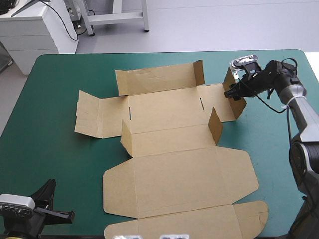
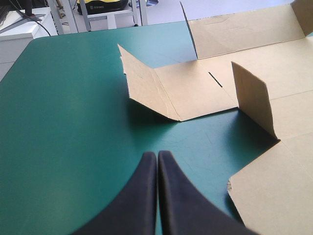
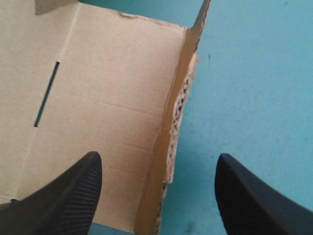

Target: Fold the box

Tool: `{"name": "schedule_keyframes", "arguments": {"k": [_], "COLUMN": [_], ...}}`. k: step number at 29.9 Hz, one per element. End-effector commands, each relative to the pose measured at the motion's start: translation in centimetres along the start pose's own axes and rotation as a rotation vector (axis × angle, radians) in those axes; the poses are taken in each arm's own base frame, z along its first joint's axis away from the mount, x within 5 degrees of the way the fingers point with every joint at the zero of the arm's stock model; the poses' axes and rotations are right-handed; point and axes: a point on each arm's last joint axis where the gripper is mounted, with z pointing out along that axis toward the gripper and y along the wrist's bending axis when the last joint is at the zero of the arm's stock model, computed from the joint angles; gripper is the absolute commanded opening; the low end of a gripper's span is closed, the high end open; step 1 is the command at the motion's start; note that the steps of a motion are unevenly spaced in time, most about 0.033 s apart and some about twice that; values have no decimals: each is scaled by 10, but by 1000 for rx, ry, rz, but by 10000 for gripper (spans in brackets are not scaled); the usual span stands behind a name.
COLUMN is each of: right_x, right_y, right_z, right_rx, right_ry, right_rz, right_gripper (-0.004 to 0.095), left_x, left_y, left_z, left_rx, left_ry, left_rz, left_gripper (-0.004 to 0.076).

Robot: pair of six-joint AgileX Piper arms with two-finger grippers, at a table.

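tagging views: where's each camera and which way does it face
High: above and behind the robot, looking down at the box and table; both arms show.
Left wrist: above the left gripper, jaws shut, facing the left flap.
Right wrist: above the right gripper, jaws open astride the right flap.
All share the box.

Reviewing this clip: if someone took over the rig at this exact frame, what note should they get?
Left gripper: shut, empty, over the teal-green cover at the table's near-left corner, apart from the box.
Right gripper: open, straddling the raised end flap on the box's right side, not clamped.
Box: mostly a flat sheet, mid-table. Far wall and some small flaps stand partly up; lid lies flat.
Done: nothing tucked yet.
Left: raise and tuck the walls.
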Motion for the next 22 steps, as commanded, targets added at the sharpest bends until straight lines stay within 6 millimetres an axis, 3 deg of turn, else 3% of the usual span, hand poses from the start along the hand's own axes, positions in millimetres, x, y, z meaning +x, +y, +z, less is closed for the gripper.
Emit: {"name": "schedule_keyframes", "arguments": {"k": [1,6,9,12,17,22], "right_x": [-14,-12,-11,-11,-14,-29], "right_y": [0,-1,0,3,7,11], "right_z": [-21,-14,-6,-1,-1,-23], "right_rx": [46,47,39,36,46,49], "right_ry": [-78,-58,-40,-28,-33,-30], "right_rz": [-44,-77,-93,-106,-156,-274], "right_gripper": [615,606,543,403,-24,-19], "left_x": [-12,-12,-12,-12,-12,-12], "left_y": [0,0,0,0,0,0], "left_z": [-6,-6,-6,-6,-6,-6], "left_rx": [-3,-3,-3,-3,-3,-3], "left_ry": [-105,-105,-105,-105,-105,-105], "left_rz": [-6,-6,-6,-6,-6,-10], "left_gripper": [-8,-8,-8,-8,-8,-8]}}
